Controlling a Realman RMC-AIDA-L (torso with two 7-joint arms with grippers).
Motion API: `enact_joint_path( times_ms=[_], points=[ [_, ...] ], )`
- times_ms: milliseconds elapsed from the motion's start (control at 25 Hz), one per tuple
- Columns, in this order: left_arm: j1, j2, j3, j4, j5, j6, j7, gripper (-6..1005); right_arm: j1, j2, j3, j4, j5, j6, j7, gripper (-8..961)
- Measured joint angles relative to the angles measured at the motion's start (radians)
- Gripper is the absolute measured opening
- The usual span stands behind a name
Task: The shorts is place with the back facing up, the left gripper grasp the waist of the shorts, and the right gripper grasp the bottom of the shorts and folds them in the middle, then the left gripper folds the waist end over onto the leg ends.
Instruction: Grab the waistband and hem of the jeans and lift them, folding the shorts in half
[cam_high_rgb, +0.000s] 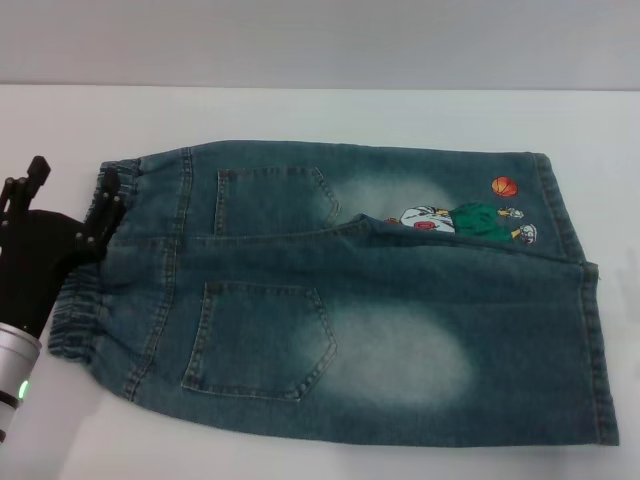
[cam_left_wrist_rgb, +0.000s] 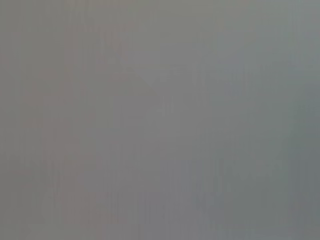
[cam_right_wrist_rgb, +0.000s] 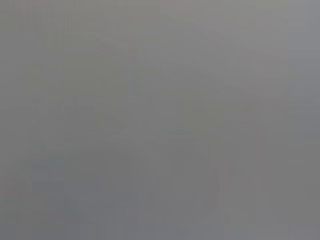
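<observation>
The denim shorts (cam_high_rgb: 340, 300) lie flat on the white table (cam_high_rgb: 300, 110) in the head view, back pockets up. The elastic waist (cam_high_rgb: 80, 320) is at the left and the leg ends (cam_high_rgb: 590, 330) are at the right. A cartoon print (cam_high_rgb: 470, 220) shows on the far leg near the middle seam. My left gripper (cam_high_rgb: 72, 180) is at the far end of the waist, open, with one black finger (cam_high_rgb: 108, 195) over the waistband edge and the other off the cloth. The right gripper is out of view. Both wrist views show only plain grey.
The table runs out as bare white surface behind the shorts and to the left of the waist. The shorts' near hem lies close to the table's front edge. A grey wall (cam_high_rgb: 320, 40) stands behind the table.
</observation>
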Motion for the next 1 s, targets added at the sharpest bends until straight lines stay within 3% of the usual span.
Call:
enact_joint_path(
  times_ms=[480,760,920,1000],
  points=[
    [0.0,0.001,0.002,-0.004,0.0,-0.003,-0.011,777,0.001,-0.001,-0.022,0.004,0.003,0.007,0.002,731],
    [0.003,0.006,0.01,-0.011,0.005,-0.004,-0.039,776,0.025,-0.009,-0.036,0.028,0.004,0.118,0.001,732],
    [0.003,0.009,0.017,-0.039,0.01,-0.039,-0.039,775,0.039,-0.034,-0.025,0.093,0.003,0.216,-0.003,732],
    [0.008,0.015,0.017,-0.084,0.011,-0.091,-0.035,775,0.049,-0.065,-0.013,0.156,0.004,0.299,-0.017,731]
  ],
)
